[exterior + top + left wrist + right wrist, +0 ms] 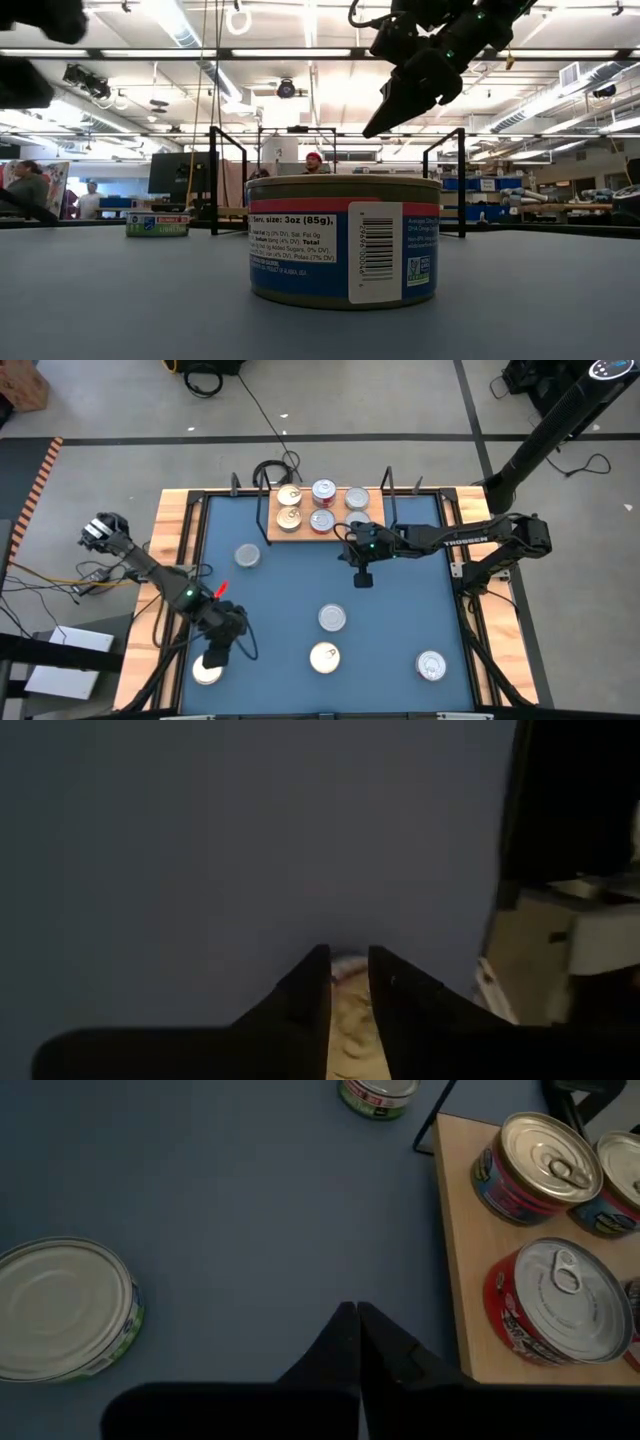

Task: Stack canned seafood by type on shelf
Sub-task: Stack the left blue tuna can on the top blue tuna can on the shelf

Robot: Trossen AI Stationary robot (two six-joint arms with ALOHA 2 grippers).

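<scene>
- The shelf (300, 532), a light-wood board with black wire frames at its ends, lies at 12 o'clock on the blue table (280, 600).
- Six tins sit on the board: two gold-topped ones (289, 496) stacked toward its 9 o'clock end, a silver-topped tin (324, 490) in the middle with a red-sided tin (321, 520) just beside it at 6 o'clock, and two more silver tins (357, 499) toward 3 o'clock.
- Loose tins on the table: one (247, 556) at 10 o'clock, one (332, 618) near the centre, a gold-topped one (324, 657) at 6 o'clock, one (431, 665) at 4 o'clock.
- The left gripper (215, 658) is at 7 o'clock, right over a pale-topped tin (206, 671); in its wrist view the fingers (305, 995) stand narrowly apart, with the tin (348, 1010) showing in the gap. They do not grip it.
- The right gripper (364, 578) hangs over the table just off the shelf's 5 o'clock corner, its fingers (340, 1342) pressed together with nothing between them.
- In the low view a blue-labelled tin (344, 240) fills the foreground.
</scene>
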